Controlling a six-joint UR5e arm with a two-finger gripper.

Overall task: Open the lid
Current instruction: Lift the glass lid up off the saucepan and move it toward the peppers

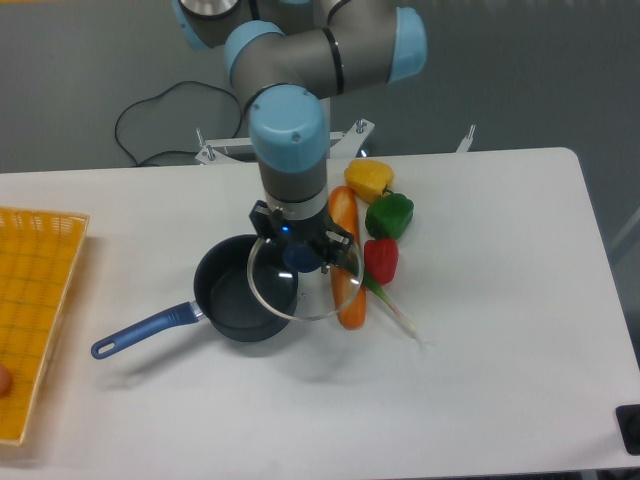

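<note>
Gripping the blue knob (300, 257), the gripper (300, 252) has its 2 fingers closed on it; the lid (306, 283) hangs tilted, off the saucepan (236, 296), overlapping its right rim and the carrot (347, 262); 3 peppers (388, 214) lie beside.

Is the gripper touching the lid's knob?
Touching. The camera view shows the gripper closed around the blue knob, holding the lid offset to the saucepan's right.

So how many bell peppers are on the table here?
3, in a column right of the orange carrot: yellow bell pepper farthest back, green bell pepper in the middle, red bell pepper nearest. The arm may hide others.
</note>
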